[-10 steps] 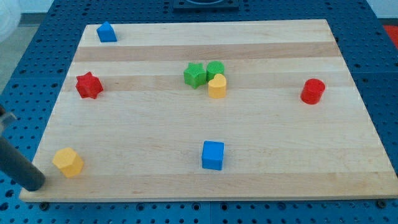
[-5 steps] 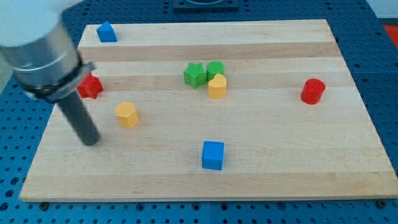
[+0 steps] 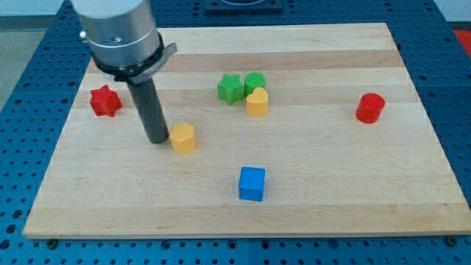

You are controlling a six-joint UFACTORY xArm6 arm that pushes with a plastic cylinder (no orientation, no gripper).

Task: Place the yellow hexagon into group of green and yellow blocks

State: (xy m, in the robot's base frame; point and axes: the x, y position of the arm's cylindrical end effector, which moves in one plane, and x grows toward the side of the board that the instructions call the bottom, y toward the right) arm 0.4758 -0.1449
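The yellow hexagon (image 3: 183, 138) lies left of the board's middle. My tip (image 3: 157, 139) stands right at its left side, touching or nearly touching it. The group sits up and to the right: a green star (image 3: 230, 88), a green block (image 3: 255, 82) and a yellow heart-shaped block (image 3: 257, 102), all touching. The hexagon is well apart from the group, down and to the left of it.
A red star (image 3: 104, 101) lies at the left, a red cylinder (image 3: 370, 107) at the right, a blue cube (image 3: 252, 183) near the bottom middle. The arm's body (image 3: 118, 33) hides the board's top left corner. The wooden board (image 3: 331, 184) sits on a blue perforated table.
The yellow hexagon has been pushed up and to the right, from the bottom left corner toward the middle. My tip followed behind it. The arm now hides the blue block at top left.
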